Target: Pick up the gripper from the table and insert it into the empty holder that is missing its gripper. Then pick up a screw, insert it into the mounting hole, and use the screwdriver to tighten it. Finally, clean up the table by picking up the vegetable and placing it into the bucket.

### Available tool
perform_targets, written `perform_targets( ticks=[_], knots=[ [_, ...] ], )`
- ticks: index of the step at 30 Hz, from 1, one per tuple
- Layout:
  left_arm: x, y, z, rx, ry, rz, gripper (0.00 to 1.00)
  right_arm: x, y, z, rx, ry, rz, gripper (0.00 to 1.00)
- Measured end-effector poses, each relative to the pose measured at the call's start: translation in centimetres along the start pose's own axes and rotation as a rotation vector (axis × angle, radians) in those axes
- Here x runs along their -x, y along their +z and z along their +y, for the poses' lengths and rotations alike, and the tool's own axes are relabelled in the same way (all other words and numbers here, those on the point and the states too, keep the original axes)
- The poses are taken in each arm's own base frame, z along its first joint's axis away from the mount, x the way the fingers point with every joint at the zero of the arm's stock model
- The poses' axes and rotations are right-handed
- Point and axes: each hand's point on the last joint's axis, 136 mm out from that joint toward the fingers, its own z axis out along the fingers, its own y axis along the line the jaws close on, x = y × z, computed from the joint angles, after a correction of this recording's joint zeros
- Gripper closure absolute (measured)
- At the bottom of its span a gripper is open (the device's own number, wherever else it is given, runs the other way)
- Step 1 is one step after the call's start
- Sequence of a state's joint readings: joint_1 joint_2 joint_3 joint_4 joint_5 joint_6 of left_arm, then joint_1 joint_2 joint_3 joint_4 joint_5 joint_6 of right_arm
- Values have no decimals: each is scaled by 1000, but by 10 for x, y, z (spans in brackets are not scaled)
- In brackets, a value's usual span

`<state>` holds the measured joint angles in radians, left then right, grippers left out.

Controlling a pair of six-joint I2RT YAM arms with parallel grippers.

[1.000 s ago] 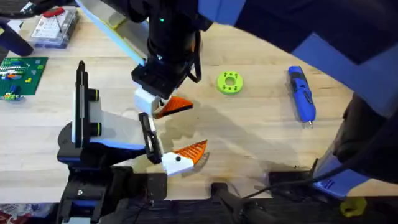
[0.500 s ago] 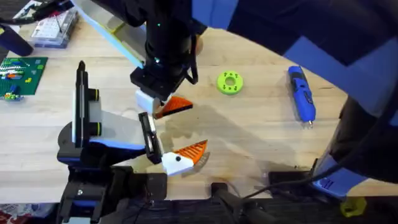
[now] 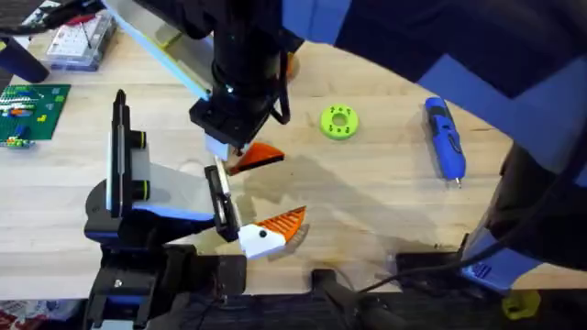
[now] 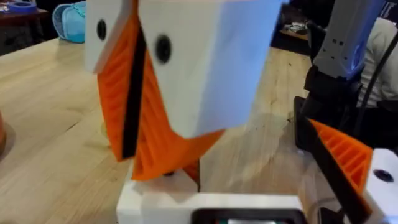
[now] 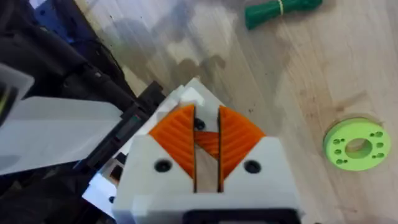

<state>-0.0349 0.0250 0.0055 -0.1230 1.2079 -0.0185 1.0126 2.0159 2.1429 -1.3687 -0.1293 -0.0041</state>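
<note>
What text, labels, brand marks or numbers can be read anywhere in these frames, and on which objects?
None can be read.
Clear box: red and white contents with print, too blurred to read.
Green board: small coloured markings, too small to read.
Screwdriver: no legible marking.
Green ring: holes only, no text.

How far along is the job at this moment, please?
Done: the gripper is off the table, clamped in the right gripper. In hand: it is held right by the black holder, not visibly seated in it. Left: the screw step, since the screwdriver lies on the table away from the holder, and the cleanup, since the green vegetable lies on the wood.
</note>
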Motion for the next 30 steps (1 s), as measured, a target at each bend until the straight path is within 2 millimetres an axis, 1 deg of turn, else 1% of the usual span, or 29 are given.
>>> perform_targets(
  ticks=[4,6,7,12,30],
  knots=[
    [0,0,0,0,0,0,10,-1,0,1,4,1,2,913],
    [0,0,0,0,-1,0,10,-2,0,2,9,2,10,981],
    [0,0,0,-1,-1,0,10,-4,0,3,13,4,15,993],
    [0,0,0,-1,-6,0,10,-6,0,5,18,3,24,998],
    [0,0,0,0,-5,0,10,-4,0,5,19,1,16,998]
  ],
)
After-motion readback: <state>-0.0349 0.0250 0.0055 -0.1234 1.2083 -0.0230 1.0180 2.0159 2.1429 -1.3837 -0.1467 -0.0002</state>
